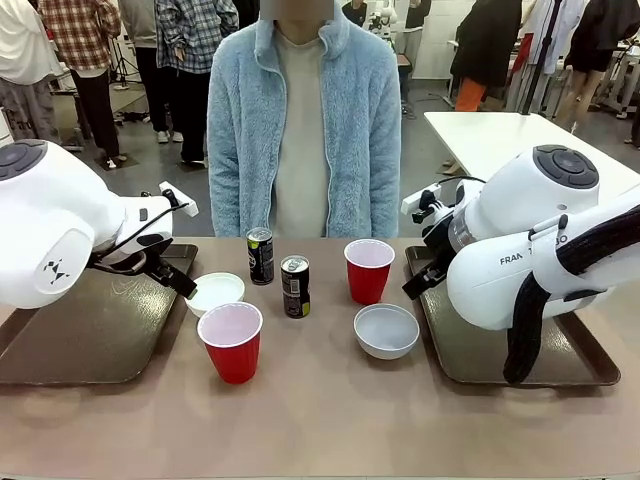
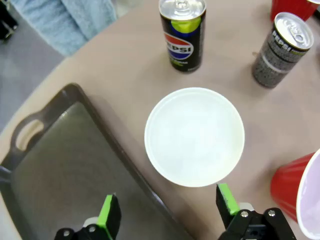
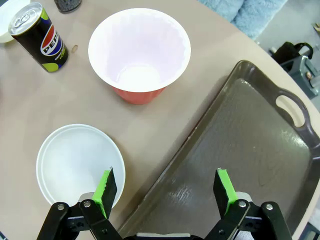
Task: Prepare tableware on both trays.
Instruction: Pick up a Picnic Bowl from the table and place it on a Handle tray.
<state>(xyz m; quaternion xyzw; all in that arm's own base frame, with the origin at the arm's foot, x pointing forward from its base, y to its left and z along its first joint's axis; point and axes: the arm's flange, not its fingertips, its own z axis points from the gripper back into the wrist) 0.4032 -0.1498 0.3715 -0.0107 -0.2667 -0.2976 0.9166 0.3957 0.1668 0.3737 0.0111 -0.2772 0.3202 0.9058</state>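
Left pincer (image 2: pixel 167 199): jaws wide apart, holding nothing, hanging over the inner rim of the left tray (image 2: pixel 55 170).
Left bowl (image 2: pixel 194 136): on the tabletop (image 2: pixel 125 65) just beside that tray, about 12 o'clock from the pincer; round, so no long axis to match.
Right pincer (image 3: pixel 165 190): spread wide, empty, above the right tray (image 3: pixel 250 150) rim.
Right bowl (image 3: pixel 70 160): at 9 o'clock, just beside it.
Nearer arm: likely each bowl suits the arm on its own side.
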